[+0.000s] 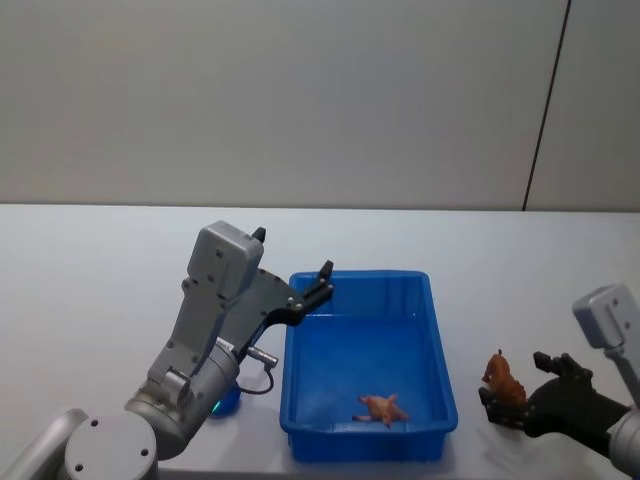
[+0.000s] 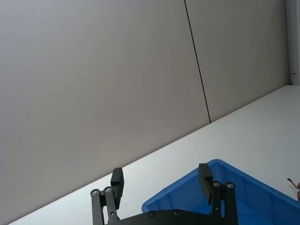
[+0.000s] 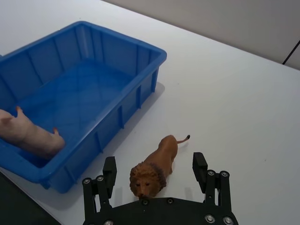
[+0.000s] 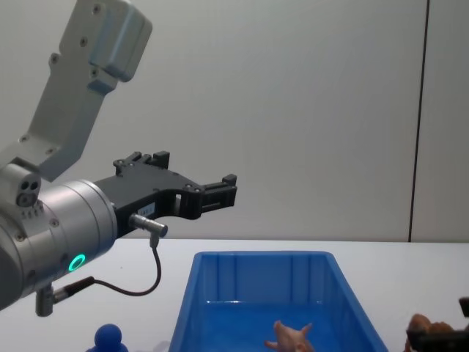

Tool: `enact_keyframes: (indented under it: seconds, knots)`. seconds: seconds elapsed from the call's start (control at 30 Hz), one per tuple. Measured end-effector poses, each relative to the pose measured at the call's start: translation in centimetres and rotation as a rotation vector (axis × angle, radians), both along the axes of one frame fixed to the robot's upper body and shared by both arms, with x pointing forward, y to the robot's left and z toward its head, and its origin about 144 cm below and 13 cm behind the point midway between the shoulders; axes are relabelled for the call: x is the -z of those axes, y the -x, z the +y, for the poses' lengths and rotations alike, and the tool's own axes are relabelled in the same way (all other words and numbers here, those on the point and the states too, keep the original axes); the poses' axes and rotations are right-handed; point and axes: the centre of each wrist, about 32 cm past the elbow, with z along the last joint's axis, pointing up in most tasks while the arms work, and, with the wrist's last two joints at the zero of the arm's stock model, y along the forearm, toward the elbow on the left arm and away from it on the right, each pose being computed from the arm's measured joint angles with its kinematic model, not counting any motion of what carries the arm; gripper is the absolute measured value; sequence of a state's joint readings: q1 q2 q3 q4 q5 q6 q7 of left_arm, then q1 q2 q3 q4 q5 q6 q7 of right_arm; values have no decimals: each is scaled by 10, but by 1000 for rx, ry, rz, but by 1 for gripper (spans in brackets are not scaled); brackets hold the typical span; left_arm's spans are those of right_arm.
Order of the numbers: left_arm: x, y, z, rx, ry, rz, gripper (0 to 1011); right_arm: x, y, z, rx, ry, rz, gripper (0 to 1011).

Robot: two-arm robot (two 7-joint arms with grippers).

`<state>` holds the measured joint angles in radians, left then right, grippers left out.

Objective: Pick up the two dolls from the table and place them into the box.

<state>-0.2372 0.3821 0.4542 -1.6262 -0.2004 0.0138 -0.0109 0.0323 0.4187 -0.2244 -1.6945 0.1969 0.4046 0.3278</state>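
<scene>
The blue box (image 1: 436, 330) stands mid-table. A pinkish-tan doll (image 1: 381, 408) lies inside it near the front wall, also seen in the right wrist view (image 3: 29, 134). The brown lion doll (image 1: 503, 378) stands on the table right of the box. My right gripper (image 1: 515, 382) is low at the table, open, with one finger on each side of the lion (image 3: 154, 164) and not touching it. My left gripper (image 1: 293, 252) hangs open and holds nothing, above the box's far left corner (image 2: 220, 185).
A blue round-headed figure (image 4: 110, 339) stands on the table left of the box, partly hidden behind my left arm (image 1: 225, 398). Bare white table surrounds the box, with a plain wall behind it.
</scene>
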Motion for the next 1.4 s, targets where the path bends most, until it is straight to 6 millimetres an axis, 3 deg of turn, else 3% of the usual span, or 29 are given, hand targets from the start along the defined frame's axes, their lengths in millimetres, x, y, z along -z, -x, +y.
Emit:
enact_keyframes:
  seconds: [0.27, 0.63, 0.77, 0.93, 1.4]
  knots:
    - [0, 0, 0, 0, 0, 0, 1002, 8, -1, 2, 10, 21, 18, 995]
    - [0, 0, 0, 0, 0, 0, 1002, 15, -2, 2, 19, 34, 33, 729]
    - [0, 0, 0, 0, 0, 0, 1002, 17, -1, 2, 21, 33, 35, 547]
    - [0, 0, 0, 0, 0, 0, 1002, 17, 0, 2, 22, 27, 33, 430]
    - [0, 0, 0, 0, 0, 0, 1002, 2, 3, 4, 19, -40, -77, 424]
